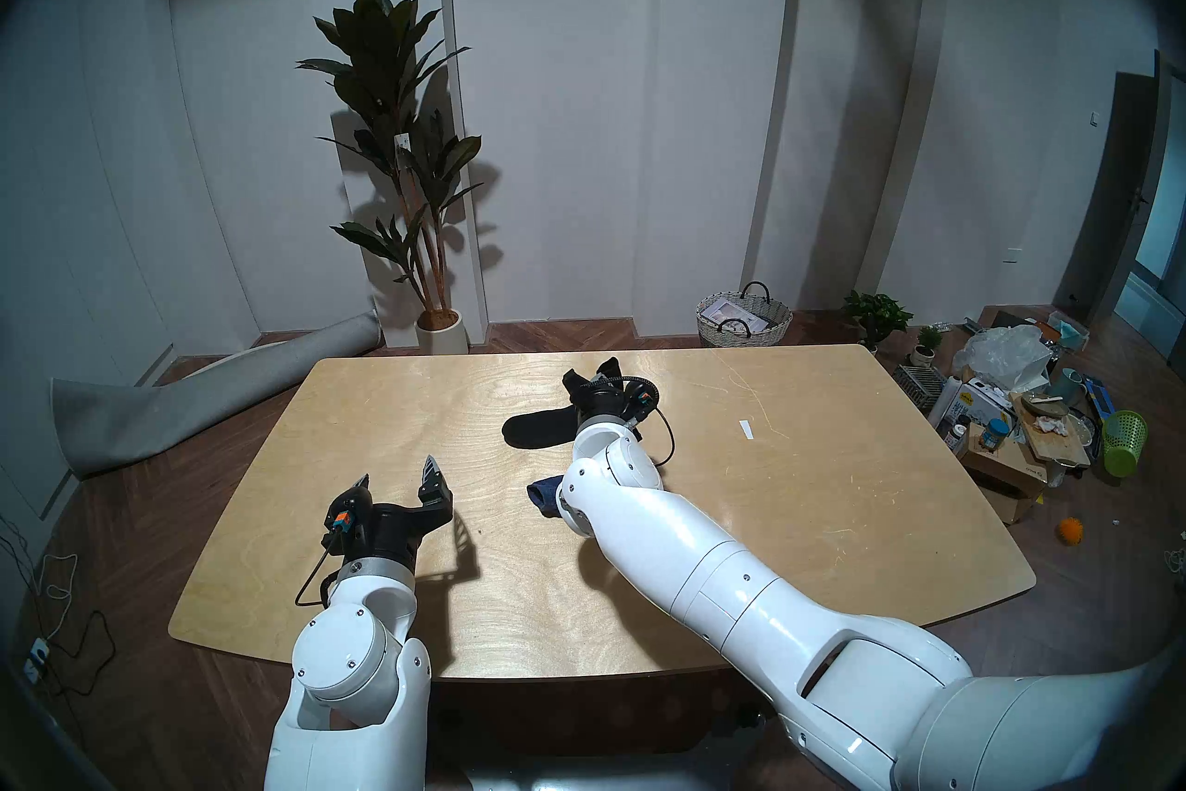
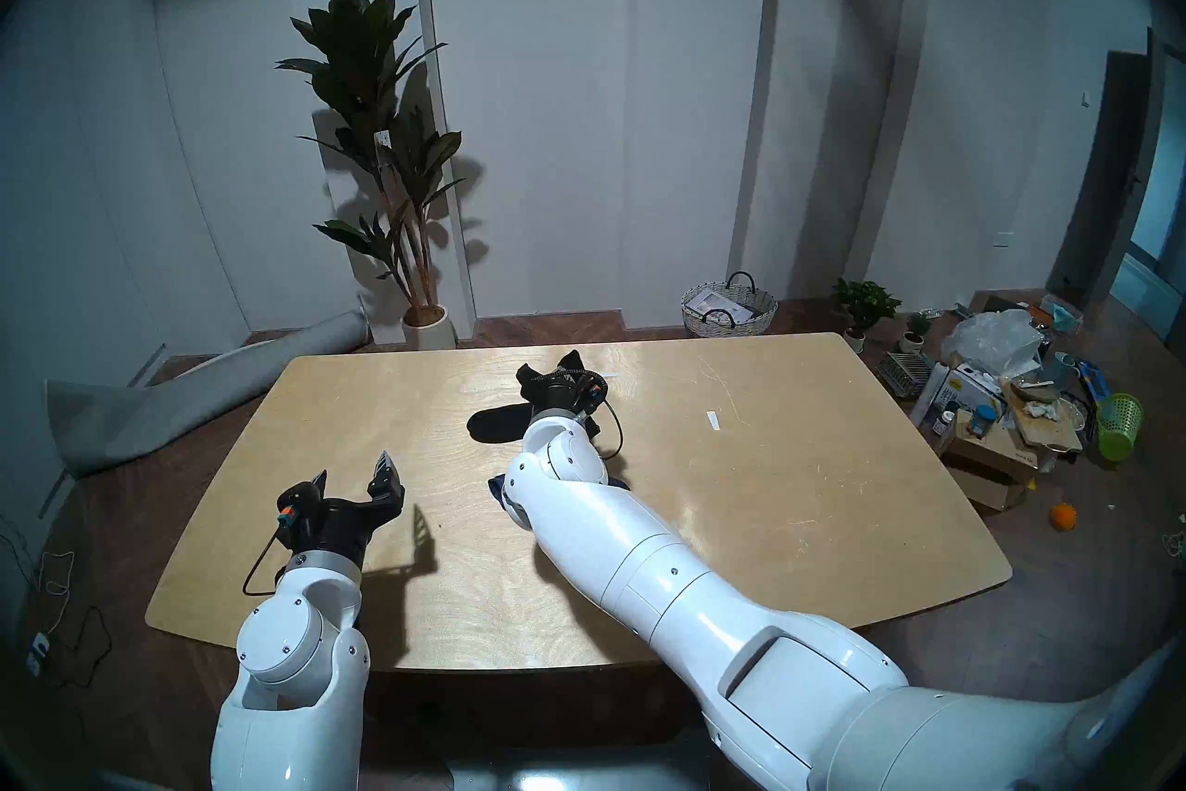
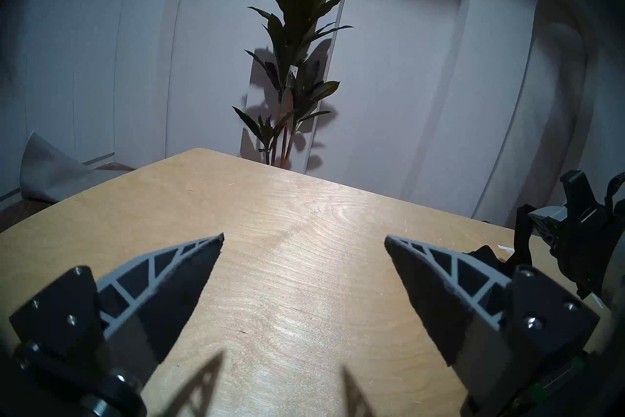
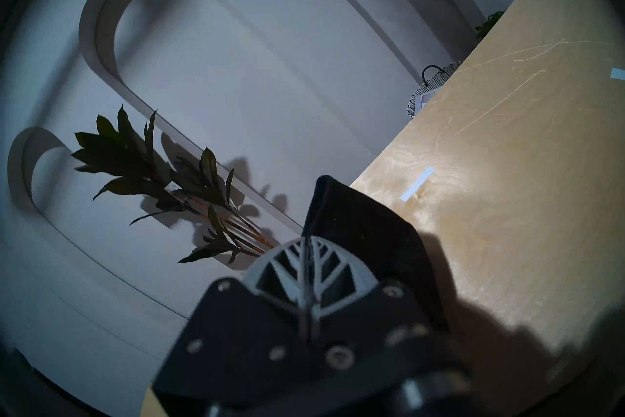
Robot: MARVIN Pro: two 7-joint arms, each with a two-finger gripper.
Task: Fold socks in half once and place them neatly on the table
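Right hand [image 4: 306,245]: clamped on black sock [image 1: 536,429], mid-surface [image 1: 802,488]. Left hand [image 1: 401,478]: wide, empty, near left. Navy sock [image 1: 544,495]: under right arm.

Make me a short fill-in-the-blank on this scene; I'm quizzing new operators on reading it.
1. The right gripper is shut on the ____ sock.
2. The left gripper holds ____.
3. The navy sock lies partly hidden under the ____ arm.
4. A strip of white ____ lies on the table.

Answers: black; nothing; right; tape
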